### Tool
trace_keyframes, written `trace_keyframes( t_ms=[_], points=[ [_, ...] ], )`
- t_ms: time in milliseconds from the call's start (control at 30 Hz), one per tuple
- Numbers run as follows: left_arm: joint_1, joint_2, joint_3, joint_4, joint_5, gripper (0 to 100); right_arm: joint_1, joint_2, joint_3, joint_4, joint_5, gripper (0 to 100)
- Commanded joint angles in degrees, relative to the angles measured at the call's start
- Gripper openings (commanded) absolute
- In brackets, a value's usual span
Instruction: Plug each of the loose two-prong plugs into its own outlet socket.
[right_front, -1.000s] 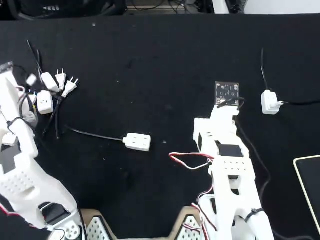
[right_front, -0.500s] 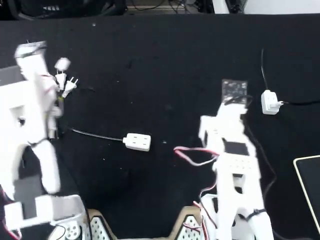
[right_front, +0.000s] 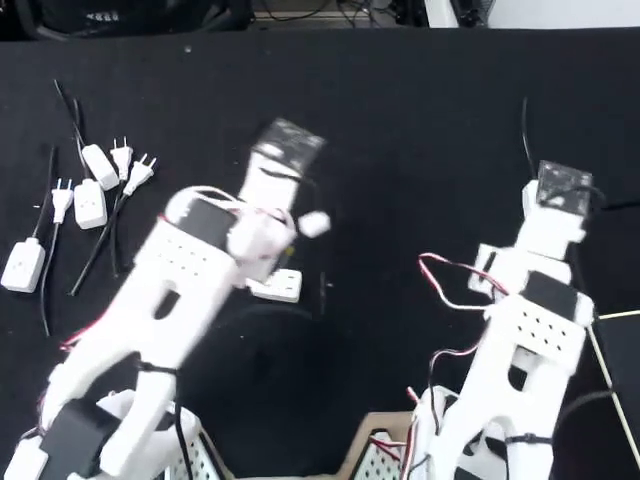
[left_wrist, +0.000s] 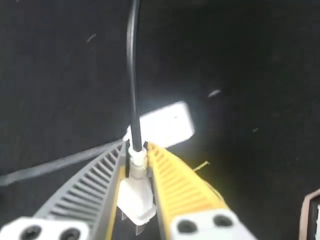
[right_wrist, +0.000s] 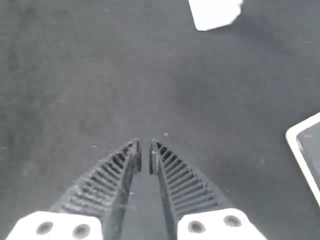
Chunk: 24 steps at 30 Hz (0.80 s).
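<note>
My left gripper (left_wrist: 136, 150) is shut on a white two-prong plug (left_wrist: 135, 195) whose black cord runs away from it. It hangs just above a white outlet socket (left_wrist: 167, 122). From above, that socket (right_front: 275, 288) lies mid-table, half under the left arm, and the held plug (right_front: 313, 224) shows beside the arm's tip. More loose plugs (right_front: 132, 165) and white sockets (right_front: 90, 205) lie at the far left. My right gripper (right_wrist: 145, 150) is shut with nothing in it, low over bare black cloth. A white socket block (right_wrist: 215, 12) lies beyond it.
A black cloth (right_front: 400, 110) covers the table. The edge of a flat dark slab with a pale rim (right_wrist: 305, 145) lies near the right arm. Another white socket (right_front: 22, 265) and its cords sit at the left edge.
The left arm has swung from the far-left pile to mid-table, carrying a plug. The right arm has shifted right and now covers the white block there.
</note>
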Motion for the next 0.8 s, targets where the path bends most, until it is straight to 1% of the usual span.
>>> trace_keyframes(
  t_ms=[0,167,233,367,400,467,567,700,767],
  points=[
    [8.0,-2.0,3.7,-11.5,0.0,3,4.9,-0.2,3.3,0.2,5.2,3.1],
    [13.5,-2.0,9.1,-25.1,0.2,4,5.8,-0.2,5.8,0.2,7.6,3.1],
    [15.3,-2.0,11.0,-28.0,0.3,8,5.8,-0.2,6.2,0.2,7.6,3.1],
    [16.0,-2.0,13.4,-29.8,1.5,22,5.5,-0.2,6.7,0.2,7.4,3.1],
    [15.9,-2.0,13.7,-29.6,3.4,25,5.5,-0.2,6.7,0.2,7.4,3.1],
    [15.6,-2.7,14.5,-29.4,7.1,27,5.5,-0.2,6.5,0.2,7.5,3.1],
    [11.5,-2.8,12.7,-25.1,7.1,27,5.4,-0.2,6.5,0.2,7.6,3.1],
    [1.0,-3.9,9.8,-15.9,7.2,27,4.8,-0.2,6.2,0.2,7.7,3.5],
    [-4.8,-4.7,10.0,-13.5,7.2,27,1.7,-0.2,5.5,0.4,9.8,3.6]
  ],
)
